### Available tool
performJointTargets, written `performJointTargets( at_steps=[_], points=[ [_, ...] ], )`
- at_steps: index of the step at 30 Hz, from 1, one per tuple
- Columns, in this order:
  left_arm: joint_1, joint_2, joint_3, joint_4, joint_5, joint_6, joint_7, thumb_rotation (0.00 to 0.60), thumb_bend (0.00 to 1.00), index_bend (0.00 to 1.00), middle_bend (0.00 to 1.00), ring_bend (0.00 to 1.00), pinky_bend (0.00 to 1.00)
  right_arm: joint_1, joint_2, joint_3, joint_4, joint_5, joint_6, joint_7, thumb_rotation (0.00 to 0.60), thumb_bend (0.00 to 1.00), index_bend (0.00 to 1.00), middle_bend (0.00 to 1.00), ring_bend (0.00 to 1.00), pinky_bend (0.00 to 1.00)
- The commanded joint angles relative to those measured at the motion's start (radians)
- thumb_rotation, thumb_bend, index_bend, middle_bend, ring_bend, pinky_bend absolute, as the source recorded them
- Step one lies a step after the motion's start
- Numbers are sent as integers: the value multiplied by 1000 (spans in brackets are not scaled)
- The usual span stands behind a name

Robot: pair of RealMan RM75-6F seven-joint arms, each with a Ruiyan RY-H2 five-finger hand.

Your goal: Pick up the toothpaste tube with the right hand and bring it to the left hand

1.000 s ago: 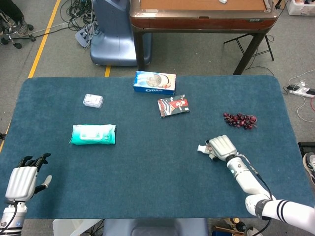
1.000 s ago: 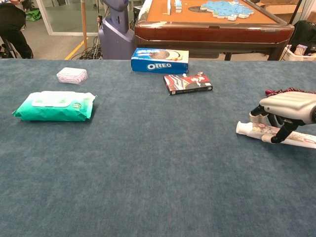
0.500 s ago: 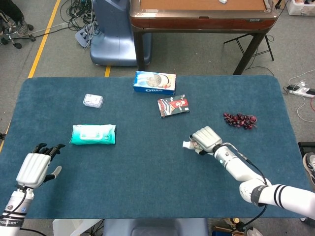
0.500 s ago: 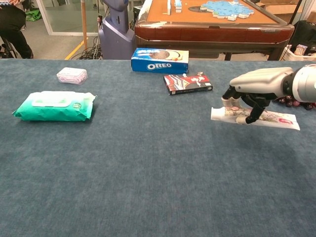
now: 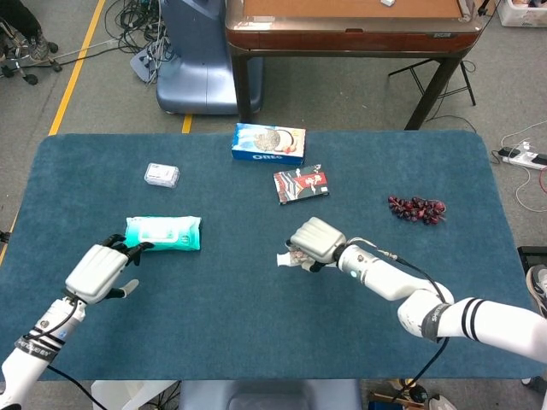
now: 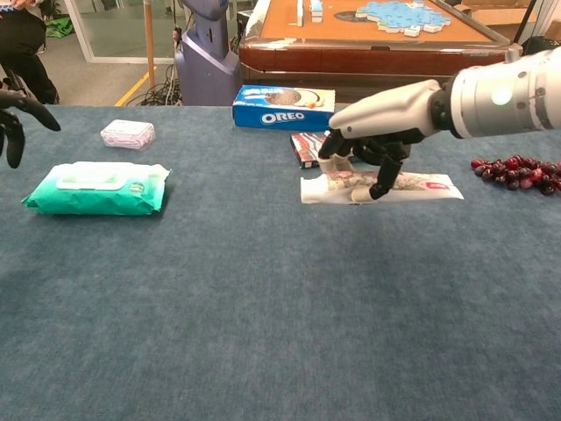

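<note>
Leftward has come the right hand (image 6: 372,153), grasping the tube (image 6: 412,185) (pickup done); left hand (image 5: 98,271), fingers spread and holding nothing, awaits handover.

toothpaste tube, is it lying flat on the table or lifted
Lifted, held roughly level. In the chest view the right hand grips the toothpaste tube above the table.

Our head view looks down from high up on the whole blue tabletop (image 5: 256,316), our chest view sits low and close, looking flat across it, we see the cookie box (image 5: 268,143) (image 6: 283,107) in both.
</note>
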Motion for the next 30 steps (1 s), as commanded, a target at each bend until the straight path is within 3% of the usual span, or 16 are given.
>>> performJointTargets(
  at_steps=[1,12,30],
  points=[
    [-58,7,12,-2,34,-65,-24,600,270,164,479,426,179,51,-11,14,2,-67,-32,49,600,1000,876,803,747,666],
    [-185,-19,28,-19,68,-204,25,600,270,108,481,426,179,149,-68,7,61,-149,-57,125,600,1000,884,804,756,666],
    [-294,-63,37,-51,37,-287,126,600,270,101,483,426,179,258,-145,-20,130,-79,-81,118,600,1000,886,805,760,666]
  ],
)
